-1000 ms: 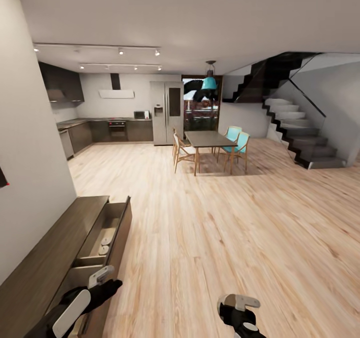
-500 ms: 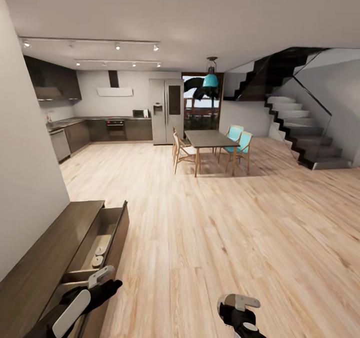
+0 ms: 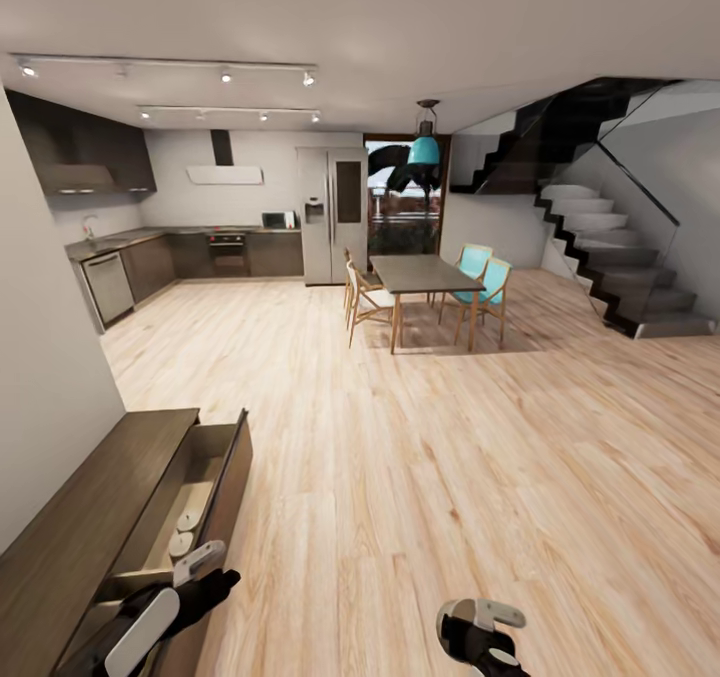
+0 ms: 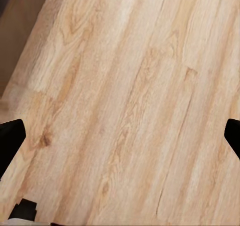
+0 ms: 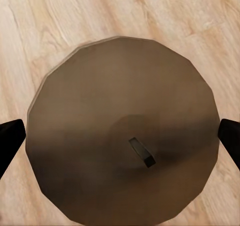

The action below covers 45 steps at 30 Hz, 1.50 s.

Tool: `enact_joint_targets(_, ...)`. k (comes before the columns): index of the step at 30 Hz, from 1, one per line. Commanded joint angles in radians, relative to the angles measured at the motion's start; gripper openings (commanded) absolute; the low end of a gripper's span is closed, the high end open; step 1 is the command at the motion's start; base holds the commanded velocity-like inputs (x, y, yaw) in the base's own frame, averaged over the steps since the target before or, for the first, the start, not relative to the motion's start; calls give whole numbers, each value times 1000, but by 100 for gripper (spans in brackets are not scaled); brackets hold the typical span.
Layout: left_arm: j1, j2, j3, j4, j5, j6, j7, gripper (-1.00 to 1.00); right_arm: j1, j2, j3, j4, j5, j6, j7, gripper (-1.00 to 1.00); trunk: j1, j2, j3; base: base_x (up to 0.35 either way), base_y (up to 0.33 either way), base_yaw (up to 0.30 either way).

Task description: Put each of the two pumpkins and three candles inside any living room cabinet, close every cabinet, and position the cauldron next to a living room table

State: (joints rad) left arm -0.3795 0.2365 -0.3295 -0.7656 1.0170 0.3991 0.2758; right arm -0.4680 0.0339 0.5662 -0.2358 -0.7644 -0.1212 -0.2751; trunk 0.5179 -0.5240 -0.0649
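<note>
The long dark-brown cabinet (image 3: pixel 75 517) runs along the left wall, with one drawer (image 3: pixel 225 477) pulled open. Two small pale round things (image 3: pixel 184 532) lie inside it; I cannot tell what they are. My left gripper (image 3: pixel 215 575) hangs by the open drawer's near end. In the left wrist view it (image 4: pixel 120 141) is open over bare wood floor. My right gripper (image 3: pixel 480 625) sits low at the bottom centre. In the right wrist view it (image 5: pixel 120 141) holds a round brown candle (image 5: pixel 100 110). The pumpkins and cauldron are out of view.
Light wood floor (image 3: pixel 450 457) stretches ahead. A dining table (image 3: pixel 420 275) with wooden and turquoise chairs stands in the middle distance. A kitchen with dark cupboards (image 3: pixel 150 262) and a fridge (image 3: pixel 333 215) lies behind it. A staircase (image 3: pixel 610 257) rises at right.
The whole view has shifted: the cabinet sits lower in the picture and more of the kitchen shows at left. Both arms hold the same pose in the frame.
</note>
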Motion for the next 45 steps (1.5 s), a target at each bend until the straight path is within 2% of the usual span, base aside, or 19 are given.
enact_joint_targets(1, -1, 1, -6, 1, 10, -10, 10, 100, -1, 0, 9, -1, -7, 4, -4, -100, 1, -2, -4, 337, 0, 0)
enact_joint_targets(7, -1, 1, -6, 6, 2, -29, 10, 100, -1, 0, 9, 0, -6, 24, -8, -100, 1, -2, -13, 337, 0, 0)
enact_joint_targets(13, -1, -7, -6, 6, -8, -30, 11, 100, -1, -1, 12, -10, -1, 11, -11, -100, 1, -2, -21, 334, -33, 0)
enact_joint_targets(45, -1, -11, -5, 6, -11, -31, 10, 100, -1, -2, 14, -14, 1, 3, -13, -100, 1, -2, -21, 285, -155, 19)
